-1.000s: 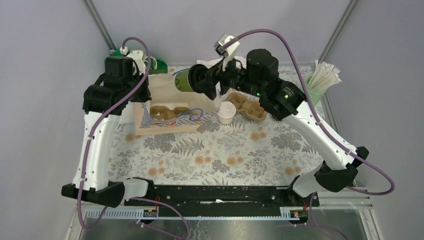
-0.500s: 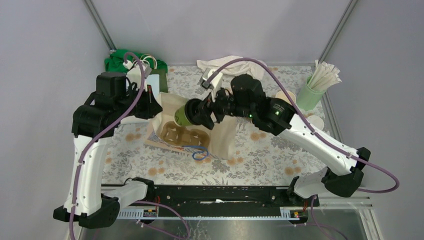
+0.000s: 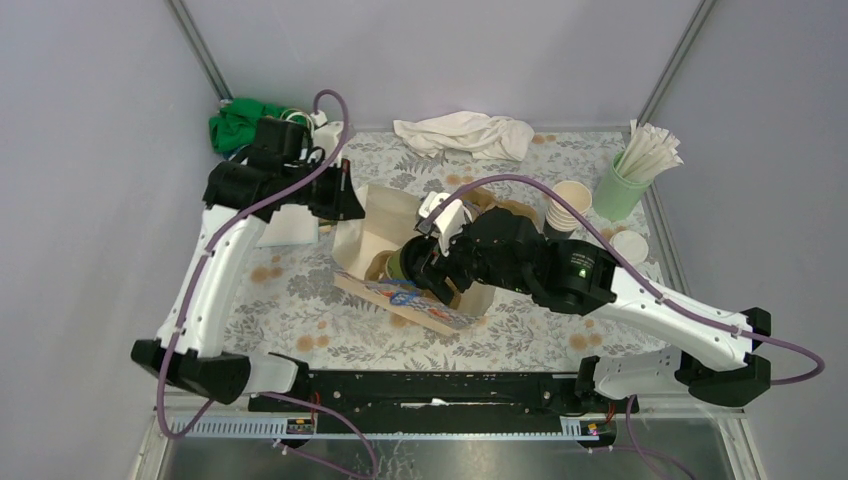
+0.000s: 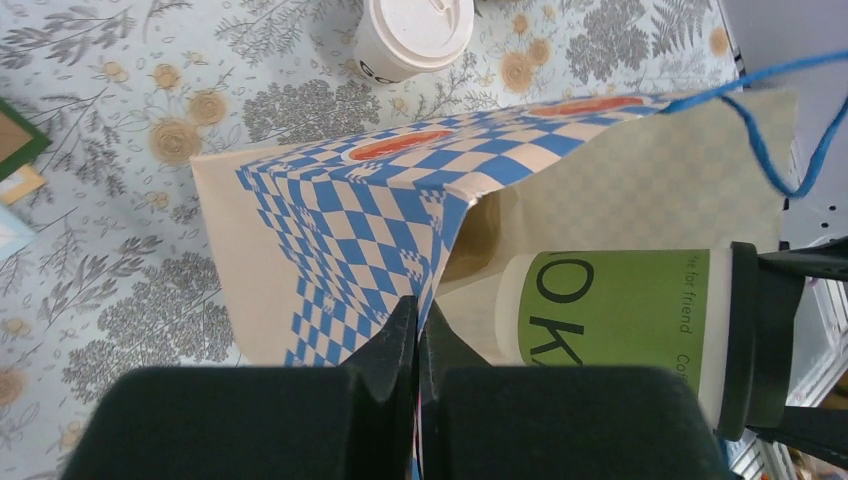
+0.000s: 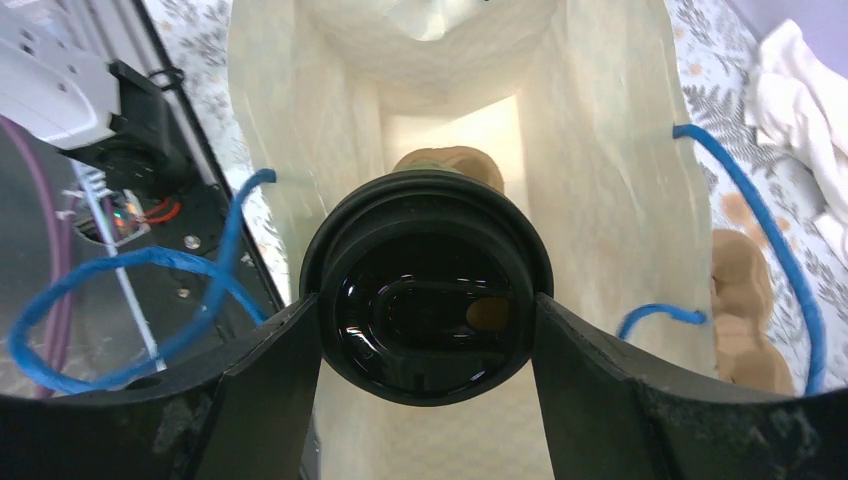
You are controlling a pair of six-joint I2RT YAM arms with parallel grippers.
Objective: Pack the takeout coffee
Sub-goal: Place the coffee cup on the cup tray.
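A takeout coffee cup (image 4: 620,308) with a green sleeve, dark lettering and a black lid (image 5: 428,285) lies on its side in the mouth of a paper bag (image 3: 390,215). My right gripper (image 5: 428,300) holds it, one finger on each side of the lid, as the top view shows too (image 3: 415,268). The bag (image 4: 330,210) is blue-checked outside and cream inside (image 5: 600,150). My left gripper (image 4: 418,315) is shut on the bag's edge and holds its mouth apart (image 3: 348,205). A brown cup carrier (image 5: 450,160) sits deep inside the bag.
A white-lidded cup (image 4: 415,30) stands on the floral cloth beyond the bag. Stacked cream cups (image 3: 570,200), a mint tumbler of straws (image 3: 625,185) and a white lid (image 3: 630,245) stand at the right. A white cloth (image 3: 465,132) and a green cloth (image 3: 240,125) lie at the back.
The right gripper has carried the green cup from the back down into the bag's mouth. The left gripper has dragged the bag's edge to the right, so the bag now gapes.
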